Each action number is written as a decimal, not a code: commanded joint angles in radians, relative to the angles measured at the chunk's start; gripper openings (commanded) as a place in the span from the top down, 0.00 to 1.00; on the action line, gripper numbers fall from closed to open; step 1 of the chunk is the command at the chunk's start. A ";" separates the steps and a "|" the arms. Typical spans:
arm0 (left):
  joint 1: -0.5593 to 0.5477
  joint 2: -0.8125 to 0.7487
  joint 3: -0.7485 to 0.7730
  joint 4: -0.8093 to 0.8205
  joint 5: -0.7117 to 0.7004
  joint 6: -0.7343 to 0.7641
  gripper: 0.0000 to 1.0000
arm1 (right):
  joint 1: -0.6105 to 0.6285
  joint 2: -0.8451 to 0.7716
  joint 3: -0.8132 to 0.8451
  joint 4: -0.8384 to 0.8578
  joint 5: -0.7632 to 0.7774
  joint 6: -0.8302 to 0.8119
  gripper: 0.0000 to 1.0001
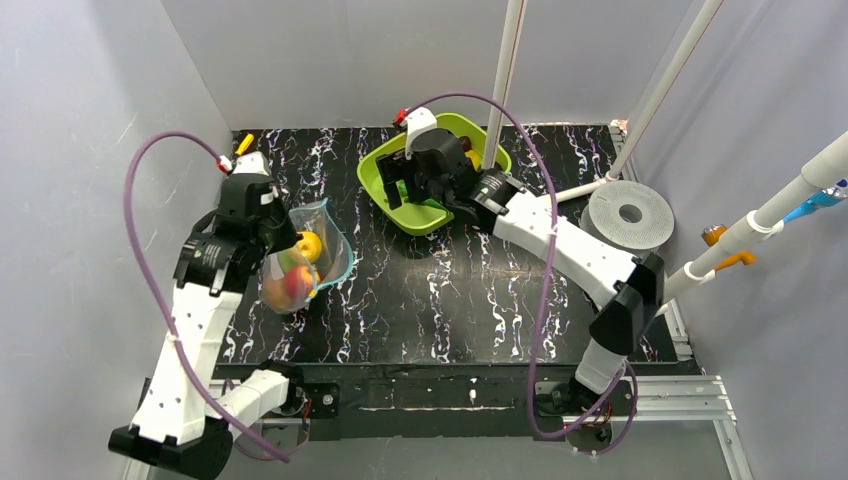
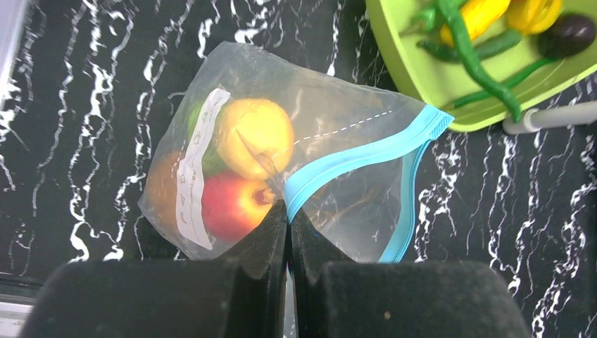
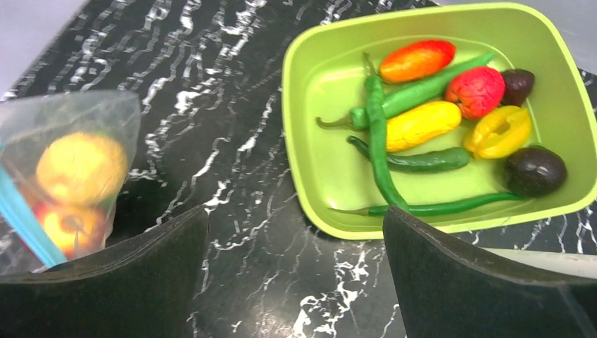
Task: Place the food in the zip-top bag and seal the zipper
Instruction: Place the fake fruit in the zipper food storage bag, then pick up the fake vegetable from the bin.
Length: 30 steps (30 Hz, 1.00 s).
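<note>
Black marbled worktop [image 1: 450,300] first, with the lime-green tray [image 3: 320,84] at the middle of its far edge. From above, the right arm covers most of that tray and a white pole [image 1: 497,100] cuts across its right side. Near the left edge is the zip-top bag [image 2: 338,120], yellow and red fruit inside; resting or just lifted, hard to say. A grey disc [image 1: 630,215] sits at the right edge.

The right wrist view opens the tray up: food [image 3: 422,124] in yellow, red, orange and dark, plus long green chillies. The right tool [image 3: 294,225] hangs by the tray's left side, fingers spread wide, nothing between them. Only the left wrist view shows the grip: left tool [image 2: 287,211] pressed together, pinching the blue zipper [image 2: 352,158].
</note>
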 commanded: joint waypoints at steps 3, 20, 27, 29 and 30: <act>0.005 0.049 -0.087 0.031 0.097 -0.017 1.00 | -0.063 0.134 0.141 -0.111 0.064 -0.040 0.07; 0.005 0.065 -0.117 0.066 0.126 -0.021 1.00 | -0.200 0.564 0.486 -0.231 0.115 -0.036 0.08; 0.005 0.070 -0.106 0.064 0.127 -0.017 1.00 | -0.208 0.685 0.612 -0.226 0.082 -0.075 0.09; 0.004 0.068 -0.105 0.062 0.124 -0.017 1.00 | -0.208 0.685 0.588 -0.230 0.040 -0.090 0.12; 0.005 0.068 -0.107 0.062 0.122 -0.017 1.00 | -0.208 0.671 0.551 -0.215 0.025 -0.096 0.13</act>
